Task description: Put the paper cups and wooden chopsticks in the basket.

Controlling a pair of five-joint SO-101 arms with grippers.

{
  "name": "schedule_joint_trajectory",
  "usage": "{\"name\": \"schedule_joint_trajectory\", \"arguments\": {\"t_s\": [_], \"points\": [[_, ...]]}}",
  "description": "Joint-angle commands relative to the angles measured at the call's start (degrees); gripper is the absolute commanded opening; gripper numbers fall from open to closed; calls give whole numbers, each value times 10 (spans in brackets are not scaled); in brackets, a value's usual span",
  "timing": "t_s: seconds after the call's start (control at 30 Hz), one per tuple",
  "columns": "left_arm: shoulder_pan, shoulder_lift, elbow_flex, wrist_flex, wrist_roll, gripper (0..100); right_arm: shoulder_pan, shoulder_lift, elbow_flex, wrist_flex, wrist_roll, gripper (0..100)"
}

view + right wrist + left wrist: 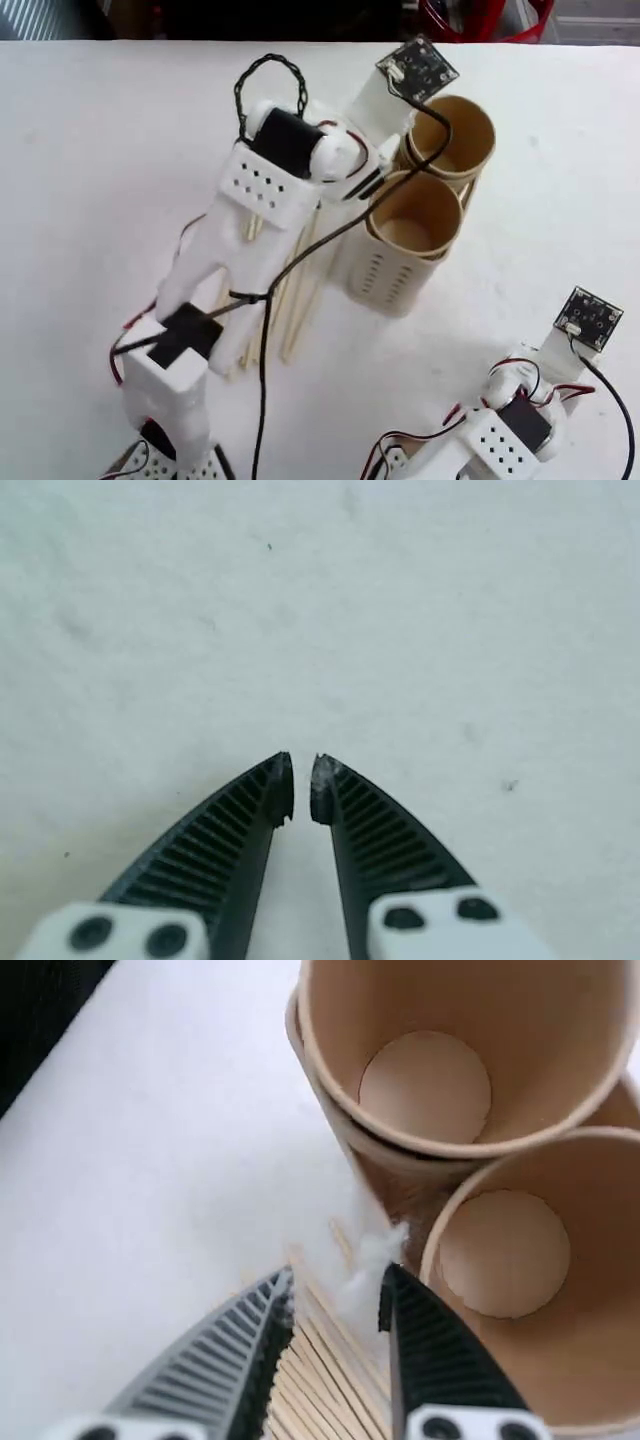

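Hovering over thin wooden chopsticks [322, 1375]: ribbed L end effector [337, 1288].

A near cup [418, 222] and a far cup [466, 140], both tan, stand mouths-up and touching in the white perforated basket [383, 278] around the middle of the counter [90, 200]. The far cup looks nested in another. Pale chopsticks [299, 312] lie bundled just beside the basket.

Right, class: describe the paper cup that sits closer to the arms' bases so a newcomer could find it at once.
On the white table, find the left gripper near the middle. Beside it two tan, open-topped cups touch. Pick the near cup, against the perforated white wall of the basket; the far cup stands toward the table's back edge.
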Motion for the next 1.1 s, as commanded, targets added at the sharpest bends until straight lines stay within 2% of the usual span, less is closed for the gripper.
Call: {"name": "schedule_joint_trajectory", "arguments": {"t_s": [0.0,0.17,0.4,0.63,0.77,1.07], "points": [[13,-34,-98,17,27,154,8,1,4,-7,-4,45],[38,-28,-107,51,27,154,8,1,4,-7,-4,45],[36,15,-48,49,30,154,8,1,4,-7,-4,45],[36,46,-45,50,31,152,8,1,4,-7,-4,45],[38,37,-46,40,29,26,8,1,4,-7,-4,45],[40,-28,-46,29,27,23,8,1,4,-7,-4,45]]}}
